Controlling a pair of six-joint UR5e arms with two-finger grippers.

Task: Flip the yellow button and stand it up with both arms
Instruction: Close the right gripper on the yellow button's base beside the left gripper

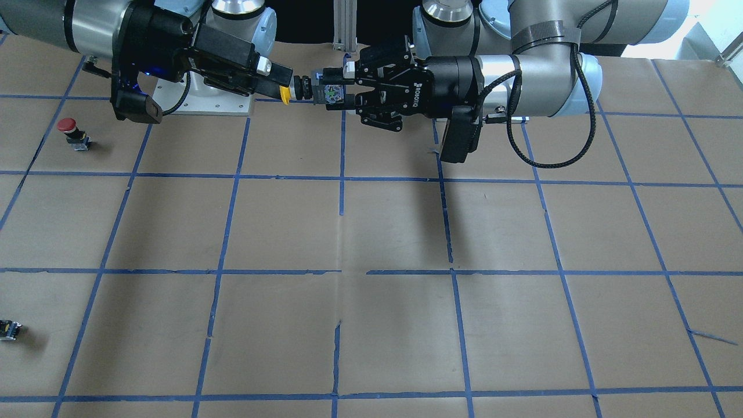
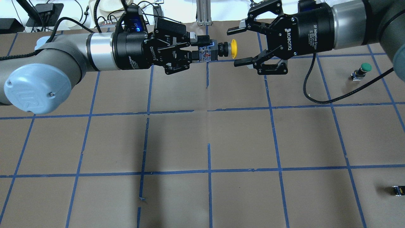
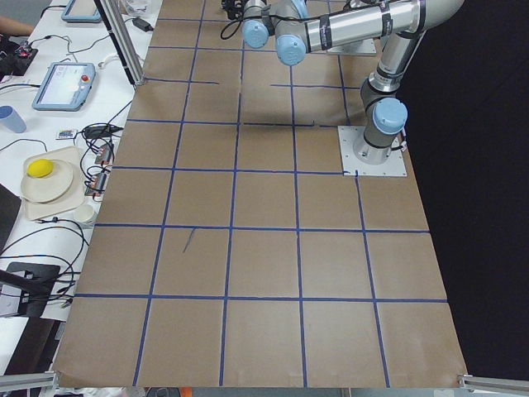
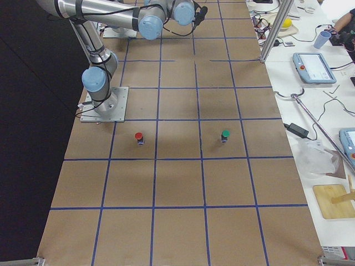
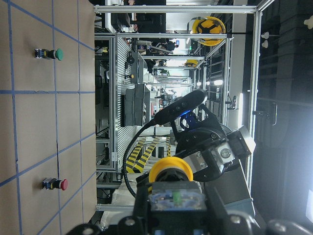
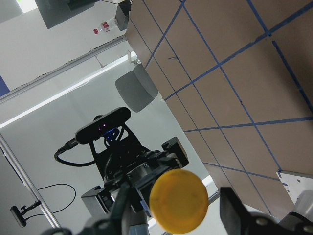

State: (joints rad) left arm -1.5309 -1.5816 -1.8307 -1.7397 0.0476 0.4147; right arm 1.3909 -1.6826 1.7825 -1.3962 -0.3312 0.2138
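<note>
— Black claws first: left gripper point(image 2: 204, 48)?
— Clamped on the yellow button point(image 2: 221, 49), with its fingers on the grey blocky base. Button lies horizontal in the air, cap pointing away from it toward the right gripper point(image 2: 233, 47).
— And the right one?
— Jaws spread wide, gripping nothing. One finger point(image 2: 232, 31) sits on each side of the yellow cap. Overhead view shows a gap on both sides, no contact.
— Right wrist view agree?
— Yes. Cap is seen face-on point(image 6: 179, 199) between the two fingers and touches neither.
— Left wrist view?
— Base sits between the left fingers, its clear window with a green spot facing the camera. Cap rim point(image 5: 171, 169) is beyond it, the right gripper past that.
— Front view?
— Mirrored. Left gripper point(image 1: 342, 88) is on the base, and the cap end meets the right gripper point(image 1: 284, 84) fingertips. Finger and cap overlap from that angle, so it can't settle contact.
— Where is it over the table?
— Off the brown paper table point(image 2: 240, 139), roughly above the centre blue tape line. The arms reach in from opposite sides, grippers level and facing each other.
— Anything else on the surface?
— Green button point(image 2: 364, 68) stands upright on the robot's right side. Red button point(image 1: 69, 130) is upright on the same side, nearer the robot's base. The small dark block point(image 2: 398, 190) by the right-hand edge is the red button's own base. Both buttons are well apart from the grippers.
</note>
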